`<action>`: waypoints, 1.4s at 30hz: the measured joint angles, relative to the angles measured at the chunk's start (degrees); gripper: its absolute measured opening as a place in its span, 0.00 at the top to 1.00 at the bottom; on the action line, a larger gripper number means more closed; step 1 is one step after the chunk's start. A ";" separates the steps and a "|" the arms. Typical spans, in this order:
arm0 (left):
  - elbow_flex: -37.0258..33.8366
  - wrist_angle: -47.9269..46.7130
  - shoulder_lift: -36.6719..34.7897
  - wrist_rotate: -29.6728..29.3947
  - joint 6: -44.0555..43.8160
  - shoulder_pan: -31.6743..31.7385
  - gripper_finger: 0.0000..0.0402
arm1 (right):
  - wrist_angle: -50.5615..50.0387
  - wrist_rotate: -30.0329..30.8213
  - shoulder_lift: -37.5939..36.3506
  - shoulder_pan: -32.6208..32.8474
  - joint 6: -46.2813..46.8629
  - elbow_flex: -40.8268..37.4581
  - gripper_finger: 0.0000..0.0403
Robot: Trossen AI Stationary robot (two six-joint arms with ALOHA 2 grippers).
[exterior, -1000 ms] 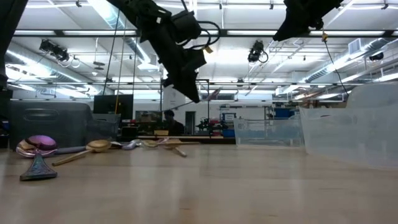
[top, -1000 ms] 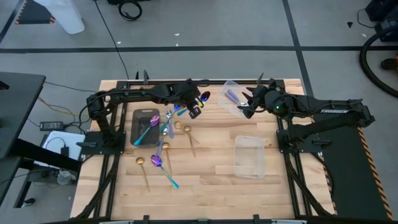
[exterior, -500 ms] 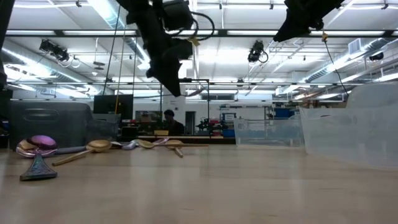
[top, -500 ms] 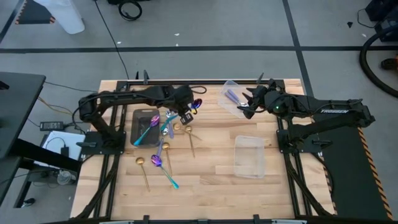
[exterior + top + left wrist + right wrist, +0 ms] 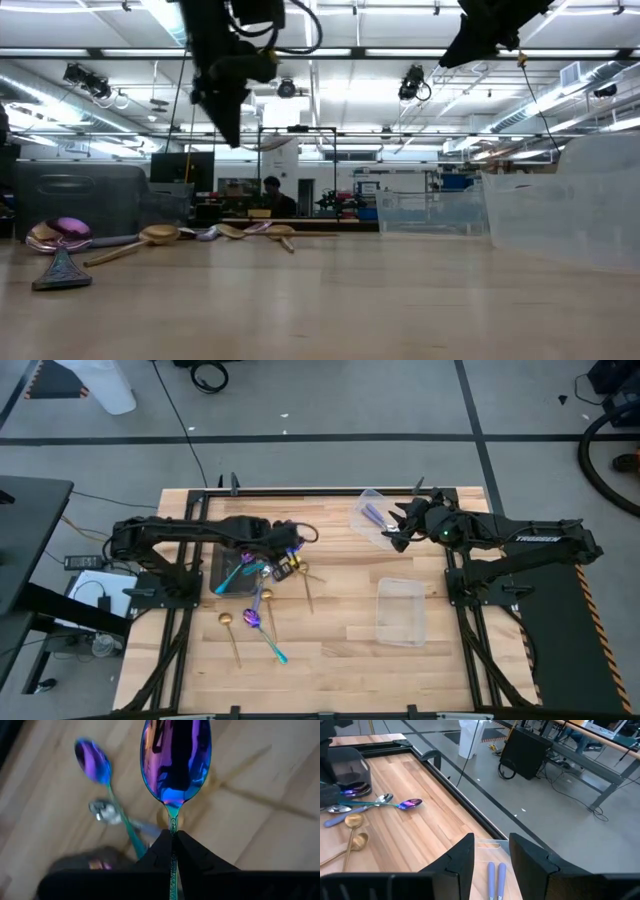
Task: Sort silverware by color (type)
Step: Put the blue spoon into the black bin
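On the wooden counter [image 5: 340,650] spoons [image 5: 262,598] lay scattered beside a dark tray [image 5: 226,550], an open workshop beyond. The left gripper [image 5: 172,842], above them, clamped an iridescent spoon [image 5: 175,757]; the right gripper [image 5: 491,851] hovered, fingers apart, over a clear container [image 5: 372,520].

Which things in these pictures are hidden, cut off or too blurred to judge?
- High view: the left gripper covers part of the spoon pile, so the spoons under it cannot be counted.
- Left wrist view: the held iridescent spoon is cut by the edge; the table behind is blurred.
- Right wrist view: the bottom edge cuts off the rest of the lilac-handled spoons.
- Low view: the dark tray hides its contents.
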 joint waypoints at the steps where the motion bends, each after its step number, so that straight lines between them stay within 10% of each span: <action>1: -1.21 -0.52 -0.77 -0.40 -1.06 -0.50 0.95 | -0.12 -0.39 0.00 0.00 0.00 0.00 0.67; 18: -15.20 -12.48 -17.21 -3.00 -18.79 -1.07 0.95 | 0.78 -0.95 0.06 0.00 0.00 0.00 0.67; 42: -21.12 -9.83 -9.64 11.05 -8.01 16.41 0.95 | 1.54 -0.94 0.04 0.00 -0.21 0.00 0.67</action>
